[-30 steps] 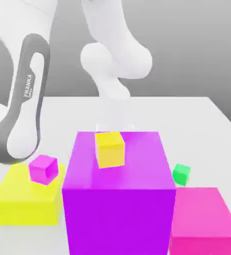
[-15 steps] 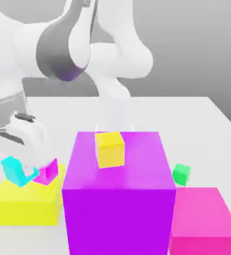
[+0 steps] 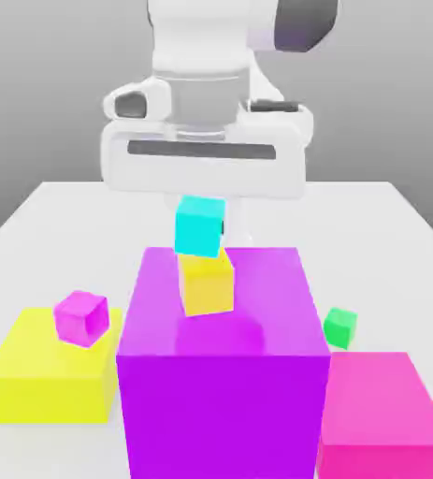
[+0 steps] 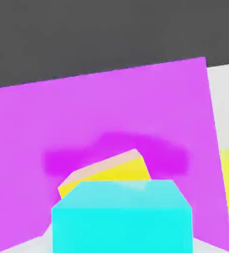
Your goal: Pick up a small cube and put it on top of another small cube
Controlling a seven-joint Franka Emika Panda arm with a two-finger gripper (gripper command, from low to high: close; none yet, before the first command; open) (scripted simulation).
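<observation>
Nearly there imo — cyan cube (image 3: 199, 227) over yellow cube (image 3: 207, 283), maybe touching; can't tell whether jaws are apart; came in from left

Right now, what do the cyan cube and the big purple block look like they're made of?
The cyan cube looks like smooth matte plastic: even color, crisp edges, no grain. The purple block could be plastic or painted wood; its flat faces show no texture, just a soft shadow on top.
</observation>
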